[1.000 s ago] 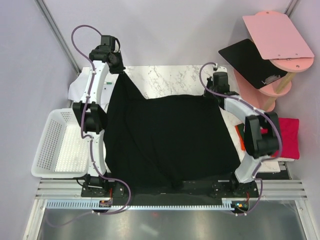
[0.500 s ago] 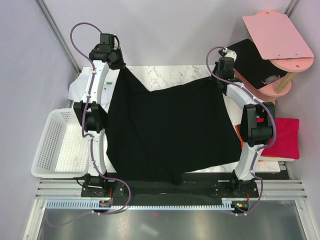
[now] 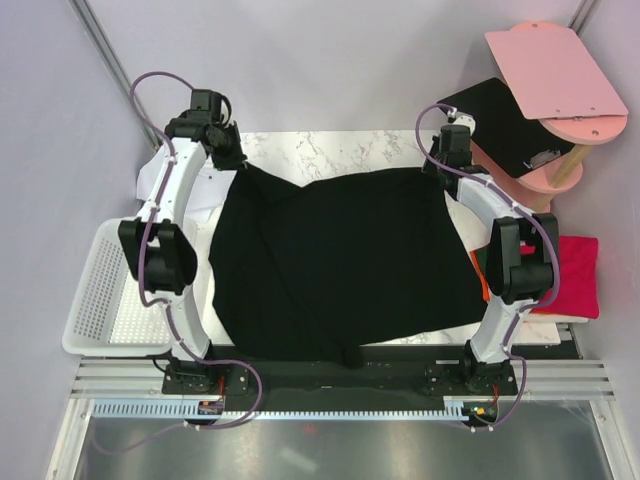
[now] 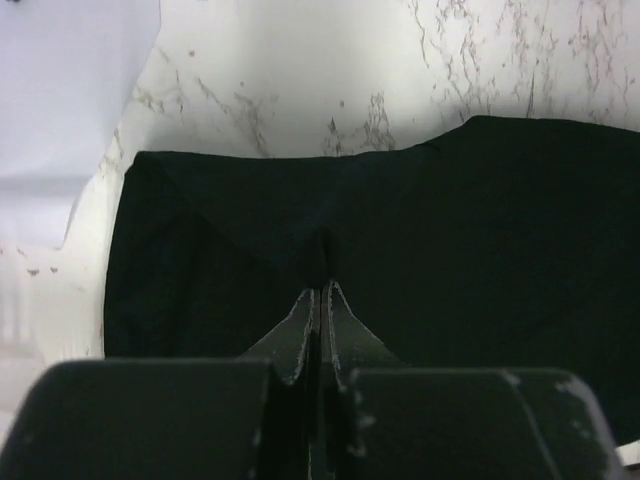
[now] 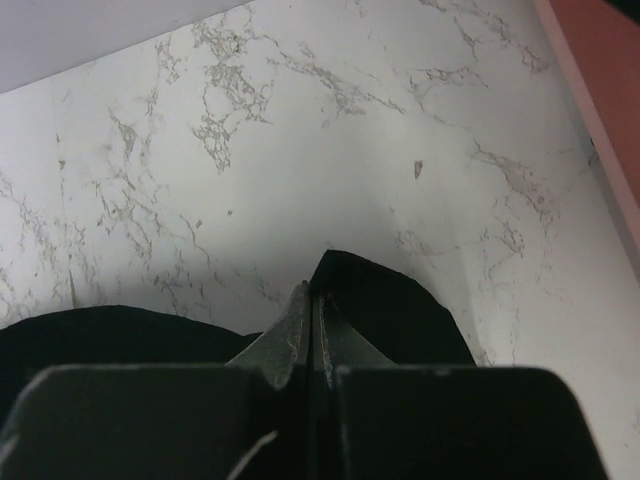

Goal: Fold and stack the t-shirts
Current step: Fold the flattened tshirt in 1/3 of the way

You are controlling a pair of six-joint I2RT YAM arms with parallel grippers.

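Note:
The black t-shirt [image 3: 340,265] lies spread over the marble table [image 3: 340,150], still rumpled at its far left. My left gripper [image 3: 232,160] is shut on its far left corner, and in the left wrist view the closed fingertips [image 4: 322,292] pinch a fold of the black cloth [image 4: 450,230]. My right gripper [image 3: 446,168] is shut on the far right corner; in the right wrist view the tips [image 5: 312,292] pinch the cloth's corner [image 5: 390,310] just above the marble. A folded crimson shirt [image 3: 575,275] lies at the right with an orange edge [image 3: 484,283] beside it. A bit of green cloth shows beside the orange edge.
A white basket [image 3: 100,300] stands at the left edge. A white paper sheet [image 3: 150,182] lies under the left arm. A pink tiered stand [image 3: 560,130] at the far right carries a black board [image 3: 495,120] and a pink clipboard [image 3: 555,70].
The right gripper carried the shirt's far right corner toward the back of the table, and the left gripper moved its corner slightly toward the front. The shirt slid off the near rail onto the tabletop, and its raised left corner is still held up.

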